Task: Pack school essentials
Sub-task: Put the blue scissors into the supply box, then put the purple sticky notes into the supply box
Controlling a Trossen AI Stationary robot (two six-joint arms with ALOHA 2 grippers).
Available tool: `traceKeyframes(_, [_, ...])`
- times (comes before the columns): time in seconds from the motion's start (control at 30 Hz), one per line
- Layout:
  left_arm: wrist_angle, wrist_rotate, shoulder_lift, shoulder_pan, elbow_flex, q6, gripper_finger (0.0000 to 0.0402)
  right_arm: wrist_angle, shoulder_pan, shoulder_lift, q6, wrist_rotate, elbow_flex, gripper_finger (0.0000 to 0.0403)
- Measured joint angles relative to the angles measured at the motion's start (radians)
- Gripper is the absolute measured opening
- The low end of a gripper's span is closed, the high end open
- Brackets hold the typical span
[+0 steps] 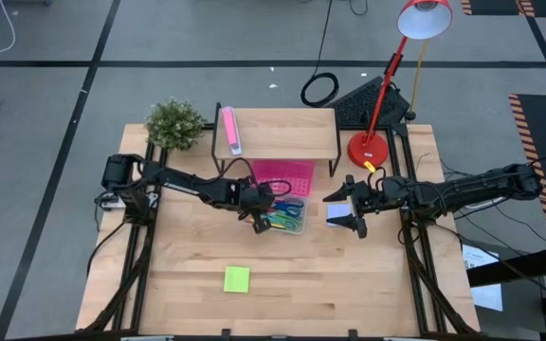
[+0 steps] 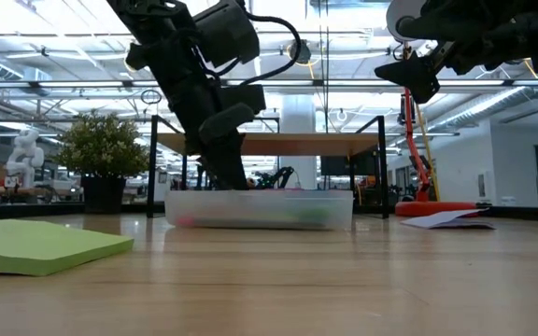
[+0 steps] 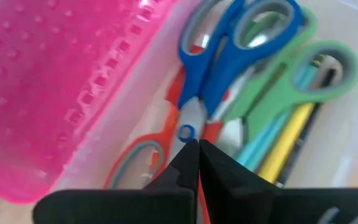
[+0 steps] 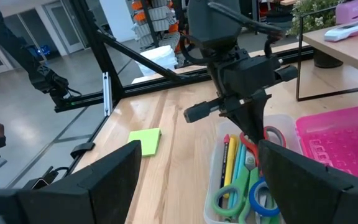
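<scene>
A clear plastic box stands on the table in front of the pink tray. In it lie blue-handled scissors, green-handled scissors, red-handled scissors and coloured pens. My left gripper is shut and points down into the box, its tips at the blue scissors' pivot. My right gripper hangs open well above the table, over a pale-blue note pad. A lime-green note pad lies flat near the front edge. My left gripper comes from above, slanting down into the box with its fingers shut. Its tips stand right at the pivot of the blue scissors. I cannot tell whether they touch the scissors or hold anything.
A wooden shelf at the back carries a pink-and-white oblong object. A potted plant stands at the back left, a red desk lamp at the back right. Bare wood lies around the lime-green pad.
</scene>
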Motion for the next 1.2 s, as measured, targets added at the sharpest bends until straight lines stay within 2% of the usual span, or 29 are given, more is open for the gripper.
traceKeyframes(0.27, [0.02, 0.056, -0.039, -0.028, 0.0, 0.034, 0.0008, -0.014, 0.0, 0.0, 0.003, 0.002, 0.0, 0.0314])
traceKeyframes(0.6, [-0.014, 0.035, -0.053, -0.046, -0.03, 0.042, 0.0009, -0.22, 0.015, 0.0, 0.011, 0.02, 0.0, 0.0314])
traceKeyframes(0.73, [0.033, 0.031, -0.084, -0.08, -0.029, 0.076, 0.0003, -0.342, 0.086, 0.0, 0.036, 0.145, 0.0, 0.0314])
traceKeyframes(0.9, [0.091, 0.01, -0.088, -0.128, -0.03, 0.113, 0.0015, -0.479, 0.196, 0.0, 0.135, 0.327, 0.0, 0.0313])
traceKeyframes(1.07, [0.119, 0.001, -0.076, -0.166, -0.036, 0.13, 0.0018, -0.636, 0.314, 0.008, 0.147, 0.426, 0.0, 0.0287])
traceKeyframes(1.2, [0.148, -0.047, -0.076, -0.199, -0.036, 0.135, 0.001, -0.714, 0.359, 0.049, 0.145, 0.461, 0.0, 0.0257])
